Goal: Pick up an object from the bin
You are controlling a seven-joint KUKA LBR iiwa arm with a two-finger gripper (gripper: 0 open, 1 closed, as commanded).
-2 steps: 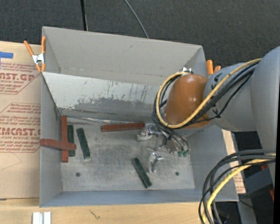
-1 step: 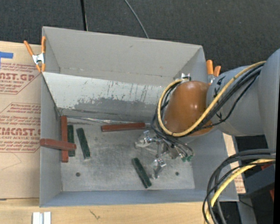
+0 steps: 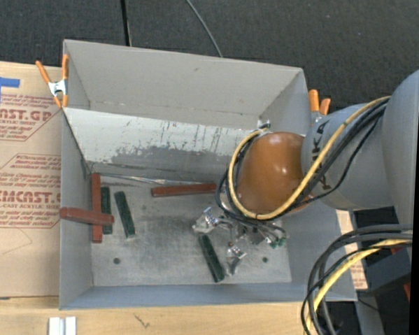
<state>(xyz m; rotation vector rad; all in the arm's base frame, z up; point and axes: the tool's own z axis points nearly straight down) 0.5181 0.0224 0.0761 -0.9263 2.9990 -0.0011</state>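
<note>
A dark green flat bar of plastic or painted wood (image 3: 211, 260) lies slantwise on the floor of the grey metal bin (image 3: 179, 85), toward its front right. Of all the loose things, it lies nearest the claw (image 3: 234, 250). The claw hangs low over the floor at the bar's upper end, just beside it or perhaps touching it; which of the two cannot be told. Nothing can be seen gripped in the claw, and the bar lies flat, so it looks unlifted. Whether the claw is wide or narrow cannot be told, since the wrist's rounded orange-brown cover (image 3: 269, 170) and its looped black and yellow cables (image 3: 231, 173) hide much of it.

Further out, a reddish-brown flat stick (image 3: 184, 191) lies nearly level along the foot of the back wall, well apart from the claw. On the left side of the bin sits a small group: an upright reddish-brown stick (image 3: 95, 196) crossed by a second reddish-brown stick (image 3: 81, 215), with two more dark green bars (image 3: 125, 215) just to their right.

By this showing the pick is in its early part. The arm is down in the bin, yet the grasp, the lift and the carrying clear of the bin all appear left to do.
</note>
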